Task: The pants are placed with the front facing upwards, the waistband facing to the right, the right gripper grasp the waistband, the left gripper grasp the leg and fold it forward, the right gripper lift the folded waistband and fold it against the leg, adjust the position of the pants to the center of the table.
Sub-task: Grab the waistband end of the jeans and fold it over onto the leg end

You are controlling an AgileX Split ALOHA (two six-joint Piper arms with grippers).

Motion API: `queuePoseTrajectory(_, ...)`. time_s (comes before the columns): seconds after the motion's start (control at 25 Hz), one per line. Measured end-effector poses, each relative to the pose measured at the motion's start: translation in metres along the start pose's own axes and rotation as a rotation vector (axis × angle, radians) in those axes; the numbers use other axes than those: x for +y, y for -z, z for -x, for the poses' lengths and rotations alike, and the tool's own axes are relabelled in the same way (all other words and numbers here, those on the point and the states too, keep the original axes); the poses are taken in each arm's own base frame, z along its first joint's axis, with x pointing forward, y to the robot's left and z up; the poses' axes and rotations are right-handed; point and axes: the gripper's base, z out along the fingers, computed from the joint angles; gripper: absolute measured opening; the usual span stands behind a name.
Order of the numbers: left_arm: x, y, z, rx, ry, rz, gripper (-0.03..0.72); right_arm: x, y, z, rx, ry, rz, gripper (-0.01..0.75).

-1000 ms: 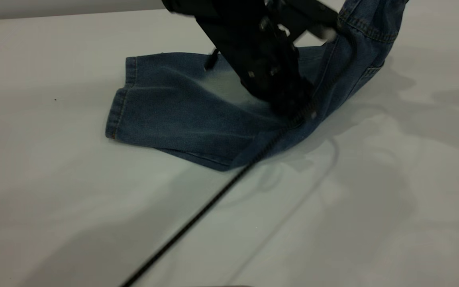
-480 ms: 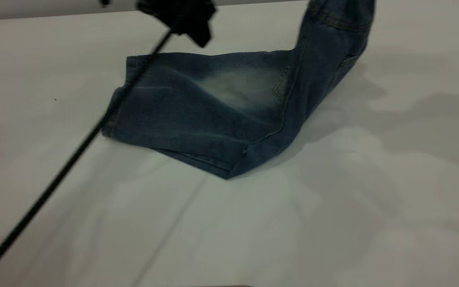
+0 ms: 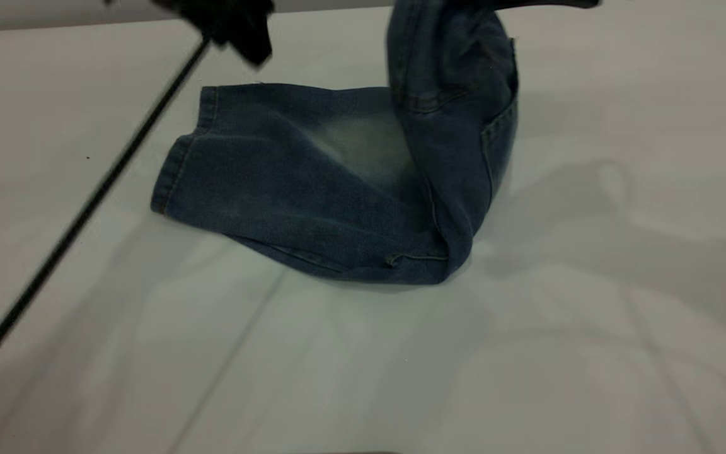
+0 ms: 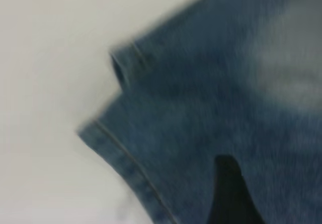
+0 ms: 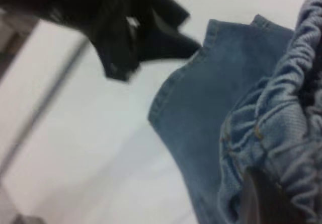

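i have the right gripper (image 5: pixel 261 196) up high over the far side of the table (image 3: pixel 527 353), near the top edge of the exterior view, and it is clamped on the waistband (image 5: pixel 282 118); in the right wrist view the gathered elastic bunches against a dark finger. from that hold the upper part of the pants (image 3: pixel 338 183) hangs as a raised column of denim, with a stitched pocket on its right face, and it drops to a fold that touches the table. the legs lie flat, stretching to the left from the fold, both hems at the left end, a pale faded patch showing on the upper layer. the pants sit a little toward the far half of the table.

the left gripper (image 3: pixel 237 28) is off the cloth, hanging in the air above the far left corner of the legs, its black cable (image 3: pixel 79 214) running down toward the near left. i cannot tell whether its fingers are apart; only one dark tip shows over the denim in the left wrist view.
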Motion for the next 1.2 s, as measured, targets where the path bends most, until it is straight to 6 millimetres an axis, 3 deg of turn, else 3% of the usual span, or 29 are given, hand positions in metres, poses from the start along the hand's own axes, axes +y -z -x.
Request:
queuePoseTrajectory(0.32,0.012,0.116,0.049,-0.391,0.001,0.150,0.389,0.033,-0.039,0.014,0.007,0.104,0.004,0.057)
queuePoseTrajectory(0.48,0.013,0.153,0.055,-0.481,-0.002,0.182,0.389,0.045,-0.069,0.016,0.028,0.137,0.044,0.057)
queuePoseTrajectory(0.64,0.012,0.170,0.056,-0.517,-0.003,0.194,0.389,0.053,-0.102,0.013,0.051,0.165,0.065,0.057)
queuePoseTrajectory(0.92,0.011,0.171,0.054,-0.492,-0.001,0.181,0.389,0.048,-0.152,-0.008,0.114,0.183,0.046,0.057)
queuePoseTrajectory(1.08,0.011,0.171,0.054,-0.493,0.000,0.181,0.389,0.053,-0.168,-0.020,0.139,0.218,0.024,0.079)
queuePoseTrajectory(1.2,0.011,0.170,0.054,-0.487,0.000,0.178,0.389,0.057,-0.170,-0.023,0.145,0.232,0.015,0.157)
